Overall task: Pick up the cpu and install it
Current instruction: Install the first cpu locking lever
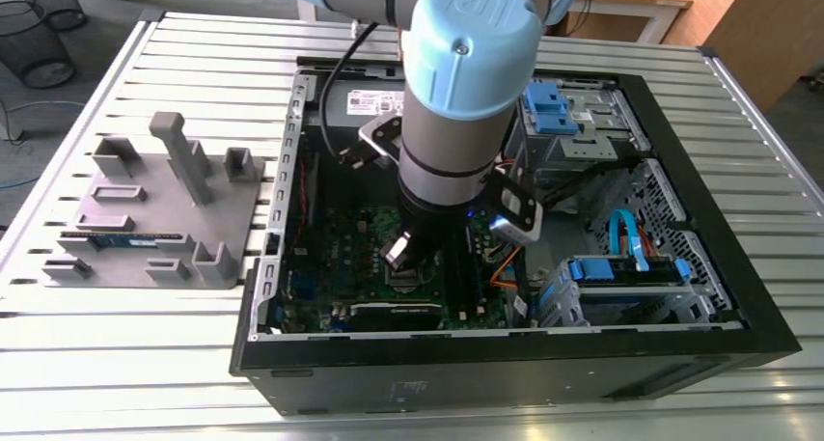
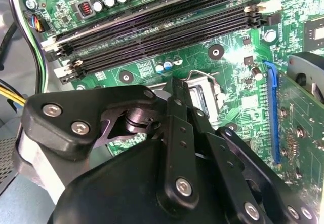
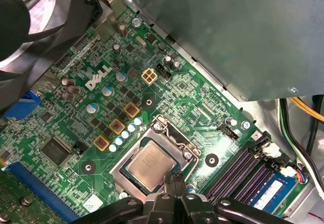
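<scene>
The cpu (image 3: 151, 164), a small square chip with a silvery-grey top, lies flat inside the open metal socket frame (image 3: 174, 139) on the green motherboard. My gripper (image 3: 174, 177) hangs just over the chip's edge nearest the memory slots, its two black fingers pressed together with nothing between them. In the second wrist view the gripper (image 2: 177, 86) covers most of the socket frame (image 2: 208, 88). From the exterior view, the gripper (image 1: 404, 263) is low inside the computer case (image 1: 515, 349), above the motherboard.
Black memory slots (image 2: 152, 29) run beside the socket, one holding a blue stick (image 3: 271, 192). A grey holder (image 1: 149, 219) with a memory stick stands on the slatted table at the exterior view's left. Cables (image 3: 298, 133), blue drive bays (image 1: 624, 272) and case walls crowd the arm.
</scene>
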